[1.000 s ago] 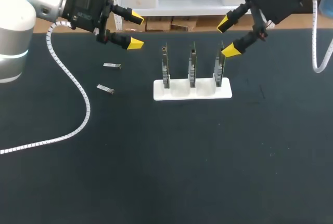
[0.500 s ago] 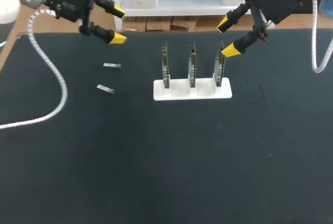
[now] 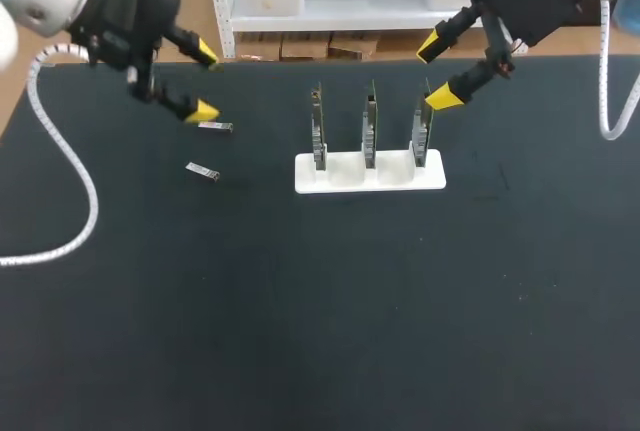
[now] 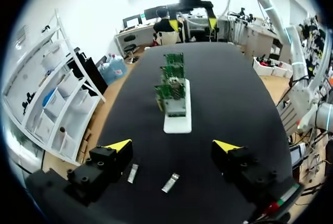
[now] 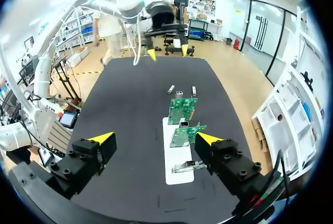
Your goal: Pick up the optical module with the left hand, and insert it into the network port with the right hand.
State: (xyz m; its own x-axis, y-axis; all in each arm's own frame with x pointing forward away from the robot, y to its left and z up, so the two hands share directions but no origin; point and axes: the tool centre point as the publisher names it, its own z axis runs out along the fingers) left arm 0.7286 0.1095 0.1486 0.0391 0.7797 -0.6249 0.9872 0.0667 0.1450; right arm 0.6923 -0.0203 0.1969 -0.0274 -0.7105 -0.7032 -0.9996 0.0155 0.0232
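- My left gripper (image 3: 206, 81) hangs with jaws wide and empty, still high above and short of the optical module (image 3: 215, 127). A second module (image 3: 202, 171) lies near it, both flat on the black table (image 3: 320, 331).
- The module looks small, light, stiff and probably slick, so I'd pinch it mid-length across its long sides.
- My right gripper (image 3: 436, 73) is also wide and empty, by the right-hand board (image 3: 423, 136) in the white holder (image 3: 345, 173). The network port is too small for me to make out.
- There's open room around both modules, though the table's far edge is close behind.
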